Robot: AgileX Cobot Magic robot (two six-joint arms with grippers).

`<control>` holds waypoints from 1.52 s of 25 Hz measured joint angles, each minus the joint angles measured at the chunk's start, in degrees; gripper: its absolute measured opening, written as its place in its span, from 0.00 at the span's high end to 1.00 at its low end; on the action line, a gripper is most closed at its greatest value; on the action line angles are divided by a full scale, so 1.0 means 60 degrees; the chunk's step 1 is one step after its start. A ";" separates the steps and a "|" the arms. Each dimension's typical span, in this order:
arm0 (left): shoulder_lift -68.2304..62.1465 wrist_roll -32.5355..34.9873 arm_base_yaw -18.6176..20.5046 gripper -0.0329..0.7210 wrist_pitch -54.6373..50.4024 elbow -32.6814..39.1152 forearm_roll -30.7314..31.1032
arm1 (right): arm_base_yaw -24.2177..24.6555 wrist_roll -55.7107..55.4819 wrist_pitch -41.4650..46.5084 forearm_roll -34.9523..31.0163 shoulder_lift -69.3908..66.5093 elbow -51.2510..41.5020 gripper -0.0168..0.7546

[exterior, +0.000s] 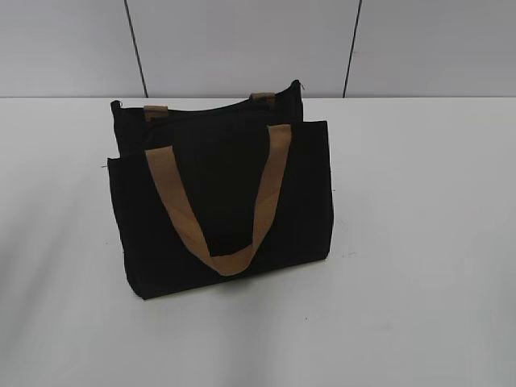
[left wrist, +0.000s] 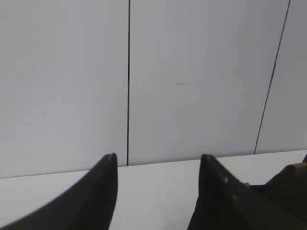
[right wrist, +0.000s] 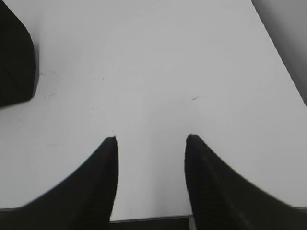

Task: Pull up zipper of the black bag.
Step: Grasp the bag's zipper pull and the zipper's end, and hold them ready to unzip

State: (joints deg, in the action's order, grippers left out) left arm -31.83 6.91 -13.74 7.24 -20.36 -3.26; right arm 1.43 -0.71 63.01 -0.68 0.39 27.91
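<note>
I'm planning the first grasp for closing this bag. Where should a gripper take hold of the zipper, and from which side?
Judging by the exterior view, grip at the zipper line on the black bag's top edge, coming from above, since the bag stands upright. The pull itself is too small to make out here, so which end to start from is unclear.

The bag (exterior: 222, 193) stands upright on the bench (exterior: 419, 242), left of the middle in the exterior view, with the panelled wall (exterior: 242, 48) behind it. One strap handle (exterior: 222, 210) hangs down over its front pocket panel, the other handle's tabs (exterior: 156, 112) stick up at the rear top edge — the zipper (exterior: 210, 103) runs between them. The left gripper (left wrist: 158, 160) sits well above the bench facing the wall, the bag at its right; the right gripper (right wrist: 151, 139) hangs over bare bench, the bag's corner (right wrist: 17, 62) far to its left.
</note>
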 joint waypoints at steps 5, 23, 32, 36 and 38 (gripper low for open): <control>-0.1465 -0.0031 -0.0051 0.41 0.0986 0.0829 -0.0640 | 0.0000 0.0000 0.0000 0.0000 0.0000 0.0000 0.51; -0.7028 -0.0031 -0.1778 0.43 0.3188 0.0840 -0.0306 | 0.0000 0.0000 0.0000 0.0000 0.0000 0.0000 0.51; -0.8989 -0.0031 -0.1959 0.43 0.4857 0.0840 -0.0267 | 0.0000 0.0000 0.0000 0.0000 0.0000 0.0000 0.51; -0.9574 -0.0031 -0.1959 0.43 0.5475 0.0840 -0.0258 | 0.0000 0.0000 0.0000 0.0000 0.0000 0.0000 0.51; -0.9873 -0.0031 -0.1959 0.43 0.5850 0.0840 -0.0258 | 0.0000 0.0000 0.0000 0.0000 0.0000 0.0000 0.51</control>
State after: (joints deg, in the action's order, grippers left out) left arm -91.06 6.72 -25.50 42.34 -15.32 -4.81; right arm 1.43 -0.71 63.01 -0.68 0.39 27.91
